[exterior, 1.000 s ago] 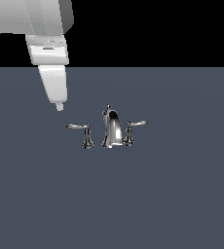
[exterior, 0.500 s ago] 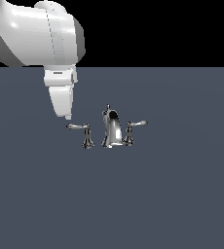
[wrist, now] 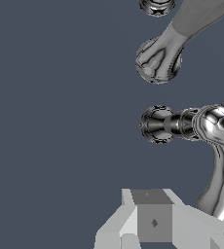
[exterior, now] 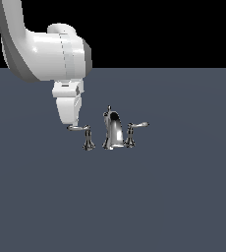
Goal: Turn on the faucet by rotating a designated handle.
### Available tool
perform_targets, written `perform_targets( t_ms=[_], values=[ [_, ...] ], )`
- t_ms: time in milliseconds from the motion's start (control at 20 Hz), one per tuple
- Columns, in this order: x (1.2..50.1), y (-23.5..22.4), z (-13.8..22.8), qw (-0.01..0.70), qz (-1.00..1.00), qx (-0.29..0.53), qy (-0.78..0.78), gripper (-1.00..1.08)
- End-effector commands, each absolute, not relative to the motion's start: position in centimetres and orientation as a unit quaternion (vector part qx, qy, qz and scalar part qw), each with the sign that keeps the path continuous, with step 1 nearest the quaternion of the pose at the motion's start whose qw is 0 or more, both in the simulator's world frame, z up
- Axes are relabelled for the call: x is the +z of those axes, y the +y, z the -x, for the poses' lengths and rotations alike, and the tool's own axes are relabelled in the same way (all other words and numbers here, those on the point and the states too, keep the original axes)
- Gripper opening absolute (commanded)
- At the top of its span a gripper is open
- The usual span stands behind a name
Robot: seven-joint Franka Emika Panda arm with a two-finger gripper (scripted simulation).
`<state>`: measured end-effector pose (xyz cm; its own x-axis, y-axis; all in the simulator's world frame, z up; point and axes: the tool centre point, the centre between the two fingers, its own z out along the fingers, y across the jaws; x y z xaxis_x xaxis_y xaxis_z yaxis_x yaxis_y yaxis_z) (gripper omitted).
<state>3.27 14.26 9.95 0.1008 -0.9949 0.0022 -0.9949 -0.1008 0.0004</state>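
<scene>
The chrome faucet (exterior: pixel 112 131) stands mid-scene, with its arched spout (wrist: pixel 158 59) in the middle. The handle (exterior: pixel 83 132), with a long, nearly level lever, is on the exterior view's left. In the wrist view its post and lever (wrist: pixel 216 146) curve toward my fingers. The other handle (exterior: pixel 134 129), with a shorter upturned lever, is on the exterior view's right. My gripper (exterior: pixel 72 123) points down with its tips right at the outer end of the long lever. The jaws look shut and hold nothing. I cannot tell if they touch the lever. The gripper (wrist: pixel 154 216) also shows in the wrist view.
The faucet stands on a flat dark grey-blue surface (exterior: pixel 174 197). My white arm (exterior: pixel 46 54) reaches in from the exterior view's upper left. The background above the surface is black.
My gripper has moved down and toward the exterior view's right, from above and left of the faucet to the outer end of the long lever. The faucet has not moved.
</scene>
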Motion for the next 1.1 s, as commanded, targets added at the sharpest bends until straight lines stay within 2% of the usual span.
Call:
perform_targets(
  t_ms=[0,350,1050],
  values=[
    [9.6,14.1,-3.7,0.001,-0.737,0.001,-0.676,-1.00],
    [9.5,14.1,-3.8,0.001,-0.735,0.000,-0.678,-1.00],
    [9.5,15.4,0.5,0.000,-0.735,0.000,-0.678,-1.00]
  ],
)
